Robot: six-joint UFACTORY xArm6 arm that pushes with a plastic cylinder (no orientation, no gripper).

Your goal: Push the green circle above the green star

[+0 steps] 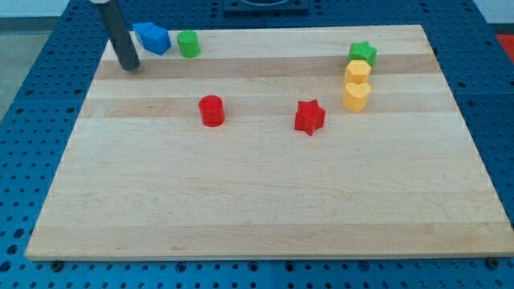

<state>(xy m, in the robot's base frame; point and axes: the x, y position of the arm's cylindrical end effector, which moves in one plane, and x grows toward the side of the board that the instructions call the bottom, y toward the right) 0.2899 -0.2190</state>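
My tip (128, 66) rests on the board at upper left, holding nothing, just left of the blue block (152, 37). The green circle (189, 44) sits right of that block, far from the green star (363, 54) at upper right.

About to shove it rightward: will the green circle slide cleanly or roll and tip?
The green circle stands squat on its flat end, so it probably slides, not tips. Its round side may slip off my tip. The blue block sits between them.

Green circle (189, 44), green star (363, 54)
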